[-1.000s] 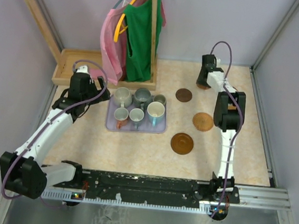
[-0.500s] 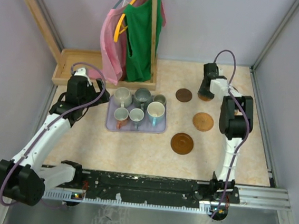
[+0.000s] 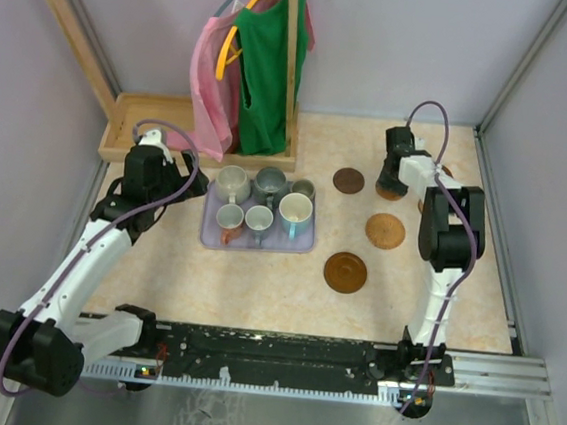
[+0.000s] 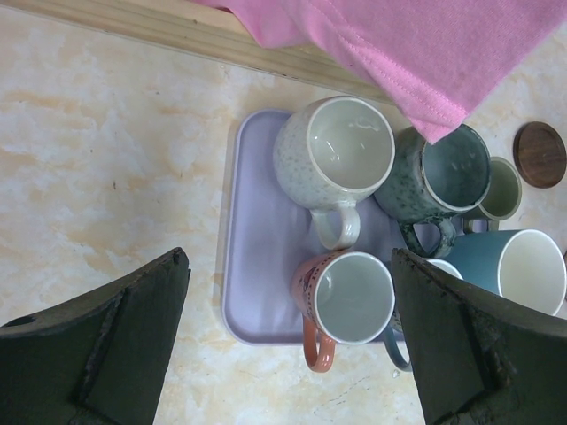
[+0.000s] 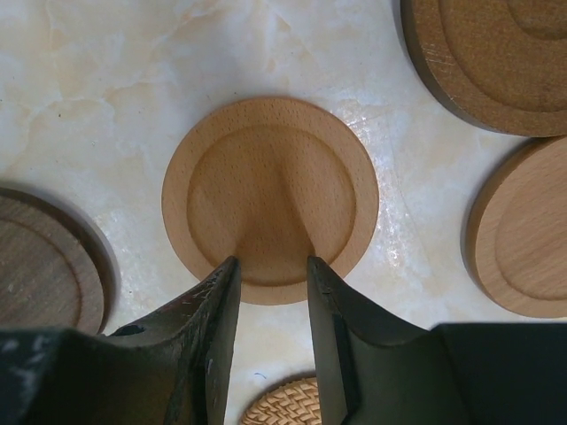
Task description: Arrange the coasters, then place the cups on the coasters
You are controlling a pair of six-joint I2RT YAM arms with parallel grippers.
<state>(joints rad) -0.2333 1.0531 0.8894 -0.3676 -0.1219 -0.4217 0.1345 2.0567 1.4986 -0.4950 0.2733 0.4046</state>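
Several cups [image 3: 260, 206] stand on a lavender tray [image 3: 208, 237]. In the left wrist view I see a speckled white cup [image 4: 345, 146], a dark green one [image 4: 443, 173], an orange one [image 4: 350, 297] and a teal one [image 4: 523, 266]. My left gripper [image 4: 288, 257] hangs open just left of the tray, holding nothing. My right gripper [image 5: 273, 266] stands partly open over a pale wooden coaster [image 5: 270, 199] lying flat, with nothing between its fingers. More coasters lie around: a dark one [image 3: 348, 181], a woven one [image 3: 385, 230] and a large orange-brown one [image 3: 345, 273].
A clothes stand with a green top [image 3: 268, 60] and a pink cloth [image 4: 399, 44] rises from a wooden base [image 3: 131, 128] at the back left. Two more discs [image 5: 496, 62] [image 5: 523, 230] lie right of my right gripper. Walls close in the table.
My right gripper has come nearer from the back of the table, and the brown disc beneath it shows nearer too. The left arm has shifted only slightly.
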